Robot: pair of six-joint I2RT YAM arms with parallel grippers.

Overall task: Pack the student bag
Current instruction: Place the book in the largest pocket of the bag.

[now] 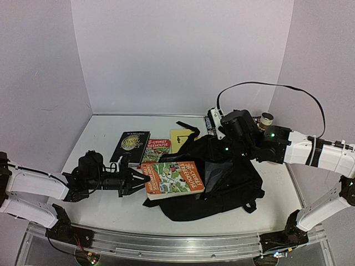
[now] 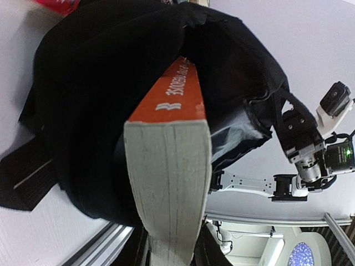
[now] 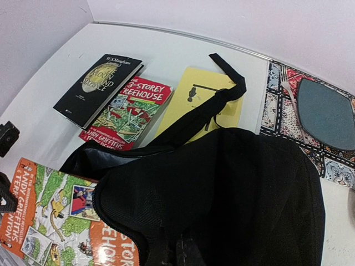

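Note:
The student bag (image 1: 222, 185) is a soft black backpack lying mid-table, its mouth facing left. My right gripper (image 1: 227, 147) is shut on its upper fabric and holds the flap raised; in the right wrist view the fingers (image 3: 166, 256) pinch the black cloth (image 3: 222, 188). My left gripper (image 1: 138, 180) is shut on an orange book (image 1: 173, 177), whose far end lies at the bag's mouth. In the left wrist view the book's grey page edge (image 2: 169, 166) and orange spine (image 2: 178, 91) point into the dark opening (image 2: 100, 83), and my gripper (image 2: 166, 252) clamps the near end.
Behind the bag three books lie flat: a black one (image 1: 130, 146), a red one (image 1: 157, 148) and a yellow one (image 1: 178, 137), with a bag strap (image 3: 222, 91) across the yellow one. A patterned placemat (image 3: 277, 105) with a grey plate (image 3: 327, 113) lies at the back right.

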